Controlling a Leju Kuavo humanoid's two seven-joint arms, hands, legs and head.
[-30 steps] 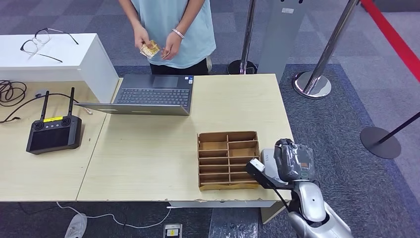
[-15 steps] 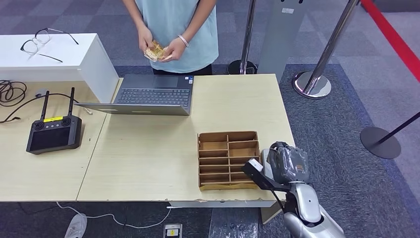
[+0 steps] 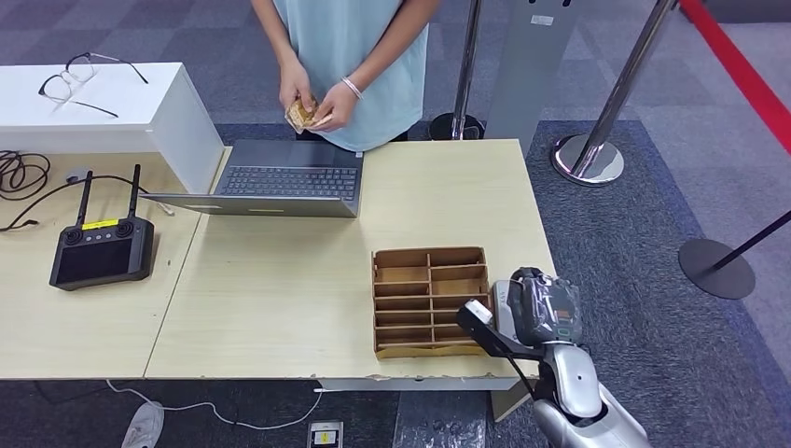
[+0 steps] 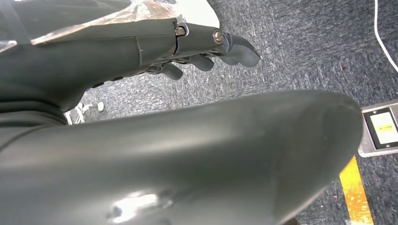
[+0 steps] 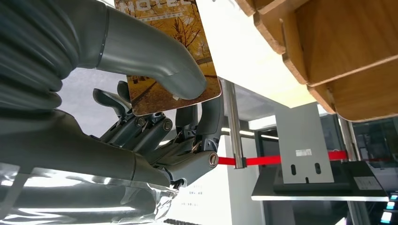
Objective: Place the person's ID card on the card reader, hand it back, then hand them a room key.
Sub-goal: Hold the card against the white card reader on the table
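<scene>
The room key, a glossy card printed with autumn trees and the word HOTEL, is pinched in the right hand, the thick grey thumb pressing its face and the darker fingers curled behind it; in the head view this hand sits at the lower right of the frame, just beside the brown cardboard compartment tray near the front edge of the pale wooden worktop; the person in the light blue shirt stands at the top centre, behind the open grey laptop, holding small yellowish card-like things in both hands, most likely several printed cards, though their print is too small to read; so the step in hand looks to be the last one, handing over the room key; the next move calls for lifting the card clear of the tray and carrying it up across the frame over the worktop toward the person, keeping the pinch firm and presenting a free edge for them to take; the left hand hangs over grey carpet with its fingers loosely apart, holding nothing.
</scene>
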